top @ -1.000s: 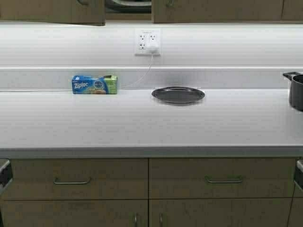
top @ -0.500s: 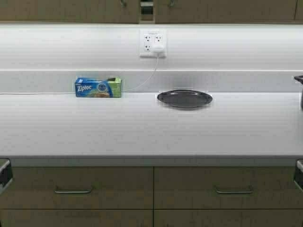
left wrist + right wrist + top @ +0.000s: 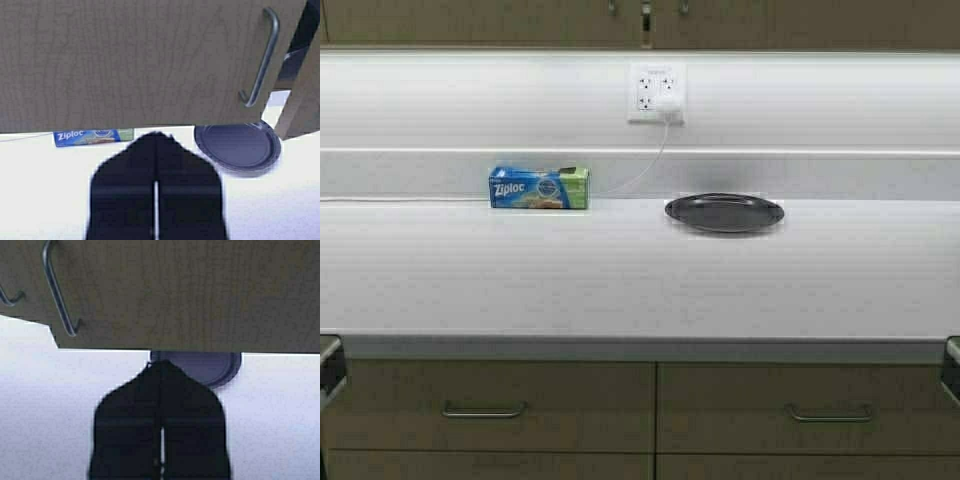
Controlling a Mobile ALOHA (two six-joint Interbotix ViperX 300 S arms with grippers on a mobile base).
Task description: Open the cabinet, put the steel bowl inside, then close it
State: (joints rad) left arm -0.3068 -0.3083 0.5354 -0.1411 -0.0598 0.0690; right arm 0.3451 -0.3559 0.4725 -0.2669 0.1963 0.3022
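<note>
The cabinet (image 3: 500,20) shows only as its tan lower edge at the top of the high view, with a thin slit between its two doors. The left wrist view shows one door (image 3: 125,60) with its steel bar handle (image 3: 260,60), and the other door's edge (image 3: 300,80) stands a little out of line. The steel bowl is out of view. My left gripper (image 3: 156,135) and my right gripper (image 3: 161,364) are both shut and empty. They hang in front of the cabinet doors (image 3: 200,290), above the counter.
A flat dark round plate (image 3: 724,212) and a blue Ziploc box (image 3: 539,188) lie at the back of the white counter (image 3: 620,280). A wall socket with a plug and cord (image 3: 658,95) sits above. Under-counter drawers with handles (image 3: 485,410) are below.
The robot has moved: the whole scene shifts right and down, and the black pot has left the view. The gap between the cabinet doors has narrowed to a slit, hiding the inside.
</note>
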